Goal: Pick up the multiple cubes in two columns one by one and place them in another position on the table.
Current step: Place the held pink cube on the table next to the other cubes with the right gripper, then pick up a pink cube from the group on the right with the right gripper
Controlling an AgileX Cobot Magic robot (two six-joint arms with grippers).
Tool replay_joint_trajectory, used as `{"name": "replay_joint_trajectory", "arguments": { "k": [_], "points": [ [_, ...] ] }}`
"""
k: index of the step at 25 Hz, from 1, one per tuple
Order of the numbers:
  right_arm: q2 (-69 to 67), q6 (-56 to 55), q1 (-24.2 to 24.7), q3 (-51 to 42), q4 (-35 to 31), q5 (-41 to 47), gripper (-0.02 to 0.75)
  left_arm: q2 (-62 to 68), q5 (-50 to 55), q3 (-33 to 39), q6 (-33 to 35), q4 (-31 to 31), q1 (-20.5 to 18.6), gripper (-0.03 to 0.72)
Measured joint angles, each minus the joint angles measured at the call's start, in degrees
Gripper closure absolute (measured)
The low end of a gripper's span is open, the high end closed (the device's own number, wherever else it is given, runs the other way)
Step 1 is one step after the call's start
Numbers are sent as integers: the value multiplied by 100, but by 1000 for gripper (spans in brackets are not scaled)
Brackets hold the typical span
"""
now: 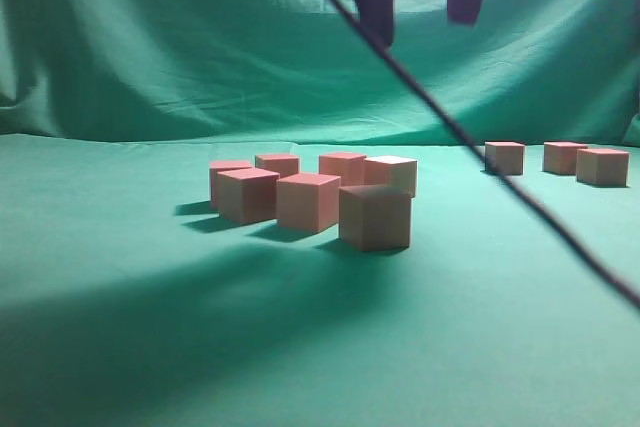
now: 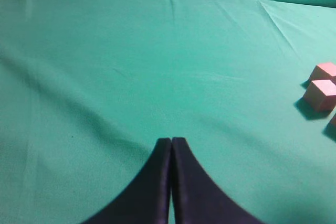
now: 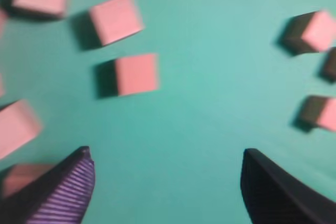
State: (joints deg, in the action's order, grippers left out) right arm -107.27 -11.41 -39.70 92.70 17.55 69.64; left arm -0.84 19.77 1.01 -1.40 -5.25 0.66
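Note:
Several pinkish-red cubes (image 1: pixel 308 201) stand in two columns on the green table (image 1: pixel 150 347) at the middle of the exterior view. Three more cubes (image 1: pixel 565 157) stand apart at the far right. My right gripper (image 1: pixel 425 22) hangs open and empty high above the table, between the two groups. In the right wrist view its fingers (image 3: pixel 165 153) frame bare cloth, with cubes (image 3: pixel 136 74) to the left and three cubes (image 3: pixel 317 30) to the right. My left gripper (image 2: pixel 171 140) is shut and empty over bare cloth; three cubes (image 2: pixel 320 94) show at its right edge.
A dark cable (image 1: pixel 470 142) slants across the exterior view from the top middle to the lower right. The green backdrop (image 1: pixel 200 47) rises behind the table. Bare cloth lies in front of the cubes and to their left.

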Motion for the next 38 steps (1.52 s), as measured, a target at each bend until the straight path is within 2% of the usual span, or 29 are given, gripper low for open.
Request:
{"name": "replay_joint_trajectory", "arguments": {
  "k": [2, 4, 7, 10, 12, 15, 23, 33, 38],
  "points": [
    [0, -53, 169, 76, 333, 13, 174, 0, 0, 0, 0, 0, 0, 688],
    [0, -79, 500, 85, 365, 26, 174, 0, 0, 0, 0, 0, 0, 688],
    [0, -209, 1308, 85, 248, 39, 174, 0, 0, 0, 0, 0, 0, 688],
    [0, -226, 2290, 36, -363, 36, 174, 0, 0, 0, 0, 0, 0, 688],
    [0, 84, 2757, -89, -955, -178, 174, 0, 0, 0, 0, 0, 0, 688],
    [-42, 578, 3156, -383, -1514, -638, 174, 0, 0, 0, 0, 0, 0, 688],
    [-645, 1057, 3568, -522, -1624, -1691, 174, 0, 0, 0, 0, 0, 0, 688],
    [-1267, 1220, 3612, -522, -1758, -2360, 174, 0, 0, 0, 0, 0, 0, 688],
    [-1352, 1220, 3612, -522, -1790, -2420, 430, 0, 0, 0, 0, 0, 0, 688]
  ]
}}
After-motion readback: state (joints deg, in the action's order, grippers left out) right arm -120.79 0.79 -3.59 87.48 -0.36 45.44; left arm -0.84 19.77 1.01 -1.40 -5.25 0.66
